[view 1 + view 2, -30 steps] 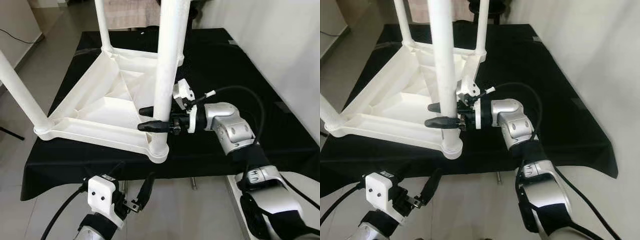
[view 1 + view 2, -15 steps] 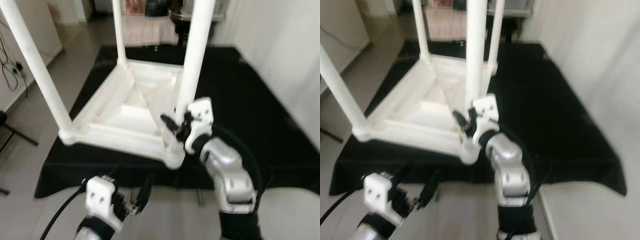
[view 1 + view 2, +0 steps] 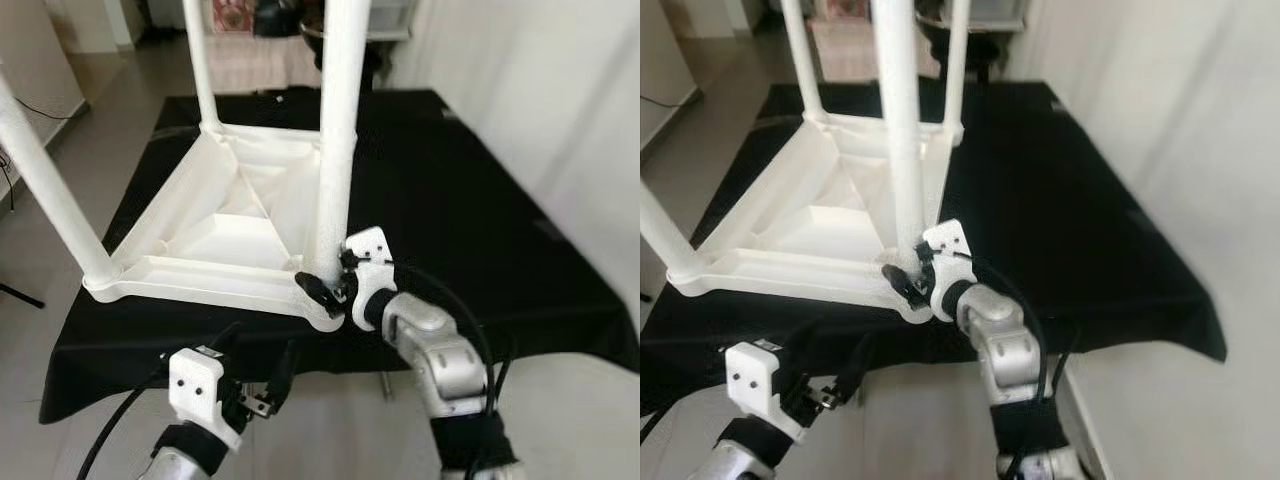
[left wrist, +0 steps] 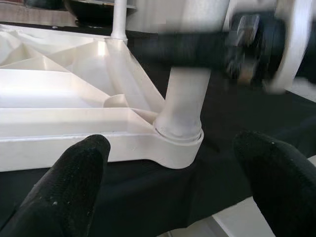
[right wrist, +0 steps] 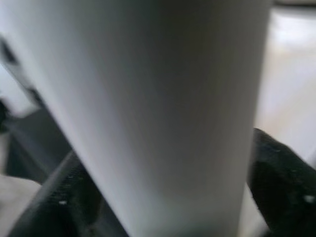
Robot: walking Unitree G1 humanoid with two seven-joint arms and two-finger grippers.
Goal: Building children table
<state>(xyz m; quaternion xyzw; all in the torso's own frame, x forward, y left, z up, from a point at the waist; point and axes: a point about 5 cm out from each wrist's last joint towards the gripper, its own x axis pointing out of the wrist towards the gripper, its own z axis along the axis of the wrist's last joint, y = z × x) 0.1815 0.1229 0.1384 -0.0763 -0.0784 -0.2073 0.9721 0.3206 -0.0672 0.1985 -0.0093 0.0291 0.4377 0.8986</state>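
Table (image 3: 215, 235): it lies upside down on the black cloth (image 3: 470, 200), top face down, so the leg sockets point up and I can reach them from above.
Legs: three others already stand in their corners, one far (image 3: 200, 60), one at my left (image 3: 45, 190), one at the far right (image 3: 956, 60); I judge the build is close to done.
Near leg (image 3: 335, 140): it stands upright in the near corner socket (image 4: 178, 140), the corner closest to me at the cloth's front edge.
Right gripper (image 3: 318, 290): I have it low on the near leg, just above the socket, one finger on each side of the shaft and pressed to it. Gripping low puts my force close to the joint, which I judge suits seating or twisting the leg home.
Right wrist view: the white shaft runs between my two fingers (image 5: 284, 182), blurred at this range.
Left gripper (image 3: 275, 375): it hangs below the cloth's front edge, fingers spread wide, holding nothing, pointed level at the same corner; I keep it clear yet ready to steady the frame.
Risk: the corner sits near the edge, so a hard push could slide the table on the cloth.
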